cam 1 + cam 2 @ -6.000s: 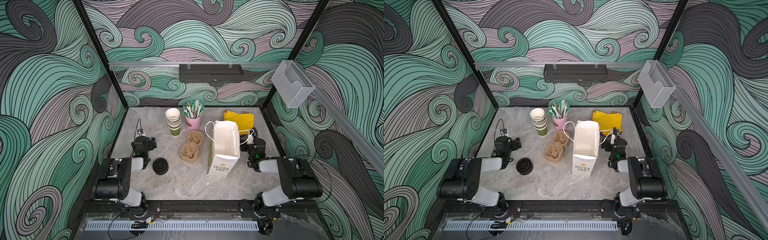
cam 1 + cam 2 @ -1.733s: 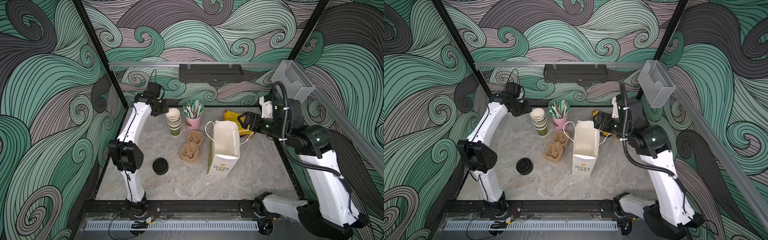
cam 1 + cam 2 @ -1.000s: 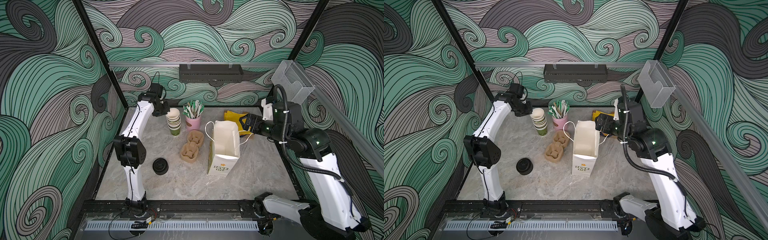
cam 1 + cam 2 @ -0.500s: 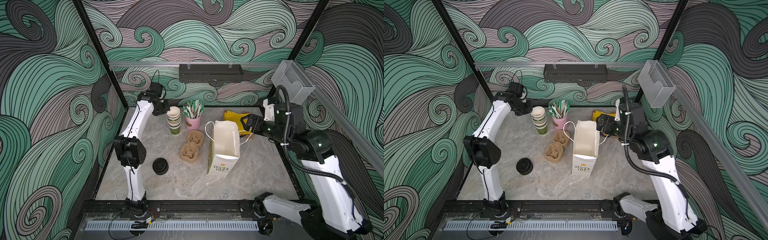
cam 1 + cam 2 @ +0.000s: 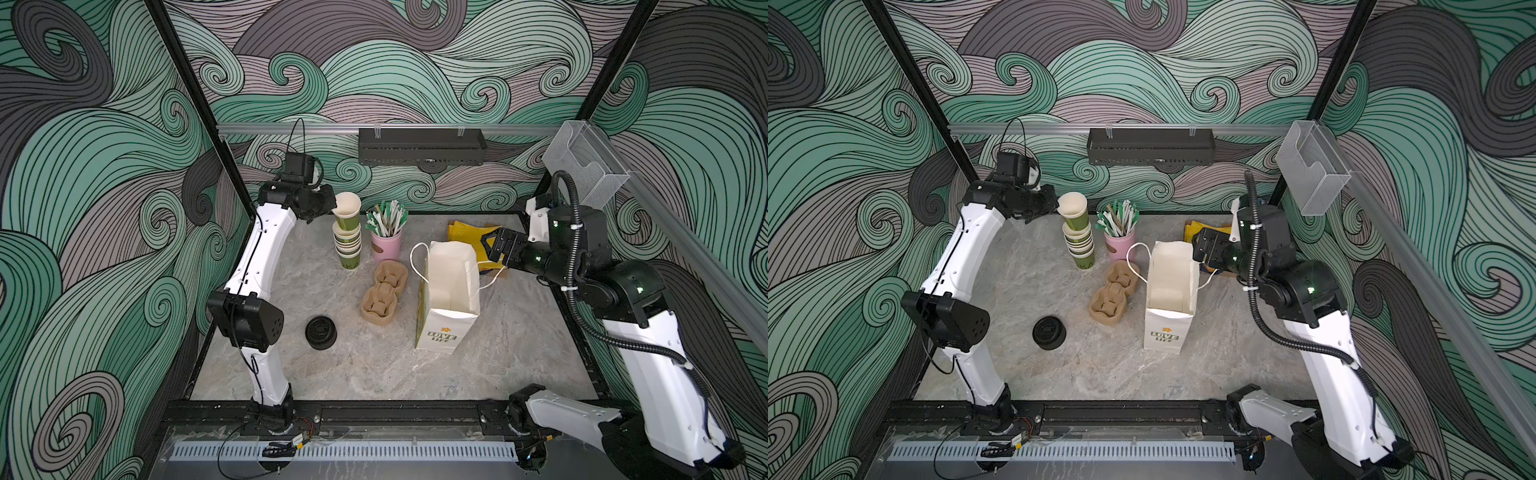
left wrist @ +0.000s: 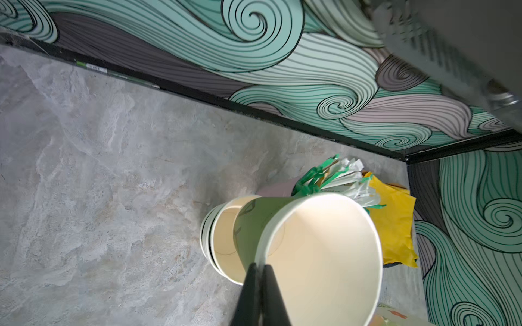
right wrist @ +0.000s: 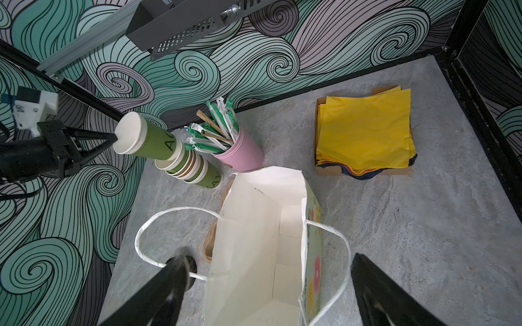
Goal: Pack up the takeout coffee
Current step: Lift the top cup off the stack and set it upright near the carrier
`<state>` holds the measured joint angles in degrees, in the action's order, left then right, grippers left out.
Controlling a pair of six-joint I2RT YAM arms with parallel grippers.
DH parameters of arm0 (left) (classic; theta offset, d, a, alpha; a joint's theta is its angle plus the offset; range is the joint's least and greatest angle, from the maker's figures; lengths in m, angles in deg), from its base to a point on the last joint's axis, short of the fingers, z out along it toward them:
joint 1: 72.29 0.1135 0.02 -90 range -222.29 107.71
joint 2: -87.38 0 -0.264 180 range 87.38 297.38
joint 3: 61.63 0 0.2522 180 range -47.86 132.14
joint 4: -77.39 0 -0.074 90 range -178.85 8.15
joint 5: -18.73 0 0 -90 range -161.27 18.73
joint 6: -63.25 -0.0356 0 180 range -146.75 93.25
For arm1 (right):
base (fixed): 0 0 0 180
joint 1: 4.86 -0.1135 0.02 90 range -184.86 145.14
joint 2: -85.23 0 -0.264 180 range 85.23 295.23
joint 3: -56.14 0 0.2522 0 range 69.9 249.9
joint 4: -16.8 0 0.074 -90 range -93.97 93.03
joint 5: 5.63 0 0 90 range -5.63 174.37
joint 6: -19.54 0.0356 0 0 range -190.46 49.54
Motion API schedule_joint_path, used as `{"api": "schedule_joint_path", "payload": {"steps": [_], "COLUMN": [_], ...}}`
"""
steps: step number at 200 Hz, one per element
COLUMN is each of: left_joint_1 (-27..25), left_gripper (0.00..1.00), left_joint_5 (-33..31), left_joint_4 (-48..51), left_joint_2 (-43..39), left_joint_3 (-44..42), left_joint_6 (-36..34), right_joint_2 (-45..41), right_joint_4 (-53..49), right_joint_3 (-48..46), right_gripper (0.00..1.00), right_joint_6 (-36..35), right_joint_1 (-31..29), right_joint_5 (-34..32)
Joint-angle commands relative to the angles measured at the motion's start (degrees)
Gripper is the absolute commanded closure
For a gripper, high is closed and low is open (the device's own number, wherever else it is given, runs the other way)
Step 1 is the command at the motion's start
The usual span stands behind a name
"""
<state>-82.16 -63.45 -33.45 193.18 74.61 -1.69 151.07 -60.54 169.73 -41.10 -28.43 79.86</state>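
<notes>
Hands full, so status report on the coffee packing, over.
Left gripper shut on top cup at rim. Cup tilted, half out of stack. Right gripper open above paper bag. Cup carriers between stack and bag.

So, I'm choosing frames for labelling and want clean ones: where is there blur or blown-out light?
Left wrist view: the grey rack is out of focus, and the inside of the held cup is nearly blown out. Right wrist view: only the right gripper's fingers are blurred; the paper bag is crisp. Both top views: sharp and evenly lit.
</notes>
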Motion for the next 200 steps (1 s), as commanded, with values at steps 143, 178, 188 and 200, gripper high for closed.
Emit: {"api": "schedule_joint_path", "payload": {"steps": [143, 178, 188, 200], "left_joint_1": [-15.9, -24.9, -27.1, -29.1], "left_gripper": [1.00, 1.00, 1.00, 1.00], "left_joint_5": [-2.4, -5.5, -5.7, -6.6], "left_joint_4": [2.1, 0.6, -1.0, -3.3], "left_joint_2": [-46.7, -51.3, -50.6, -49.5], "left_joint_3": [-47.2, -58.3, -60.5, -62.9], "left_joint_6": [19.4, 20.5, 19.6, 19.0], "right_joint_2": [1.5, 2.5, 2.7, 2.9], "right_joint_4": [2.9, 3.4, 3.4, 3.3], "right_joint_3": [-1.6, -1.3, -1.1, -1.0], "right_gripper": [0.07, 0.07, 0.07, 0.07], "right_joint_6": [-1.5, -2.4, -2.6, -2.9], "right_joint_1": [-0.2, -0.2, -0.2, -0.2], "right_joint_5": [1.2, 1.7, 1.9, 2.0]}}
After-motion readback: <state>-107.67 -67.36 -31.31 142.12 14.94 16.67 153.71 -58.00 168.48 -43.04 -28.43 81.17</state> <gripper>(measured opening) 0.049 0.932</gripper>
